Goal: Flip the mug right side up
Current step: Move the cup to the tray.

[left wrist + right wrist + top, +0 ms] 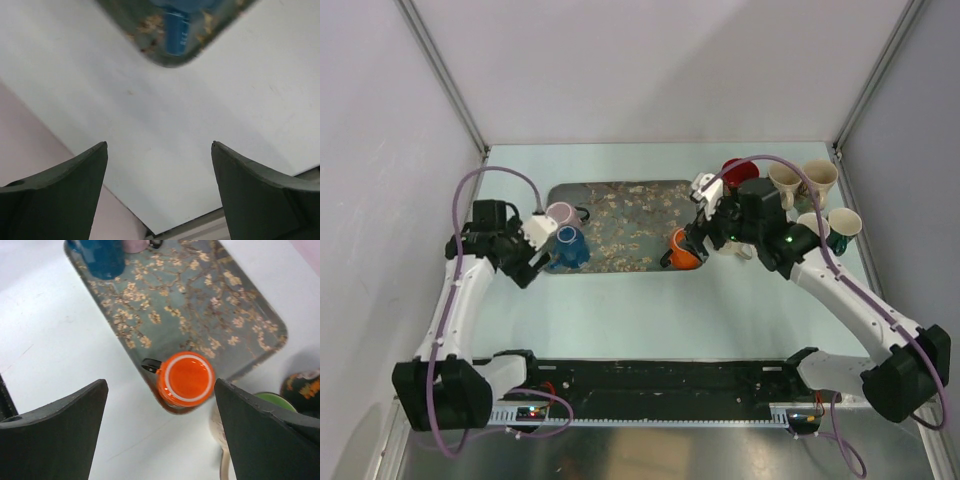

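Tools (542, 258) (693, 232): 2; mugs (560, 213) (570, 247) (682, 252) on tray (630, 215): 3

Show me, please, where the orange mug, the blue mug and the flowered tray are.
orange mug (186, 378), right wrist view, middle of its upward face.
blue mug (104, 257), right wrist view, its side wall.
flowered tray (200, 300), right wrist view, bare patterned floor.

No word, brand or number could be read in any view, not even on the orange mug (186, 379). The blue mug (176, 27) carried faint pale marks, too blurred to make out. The dark cup (303, 386) bore orange shapes that formed no legible letters.
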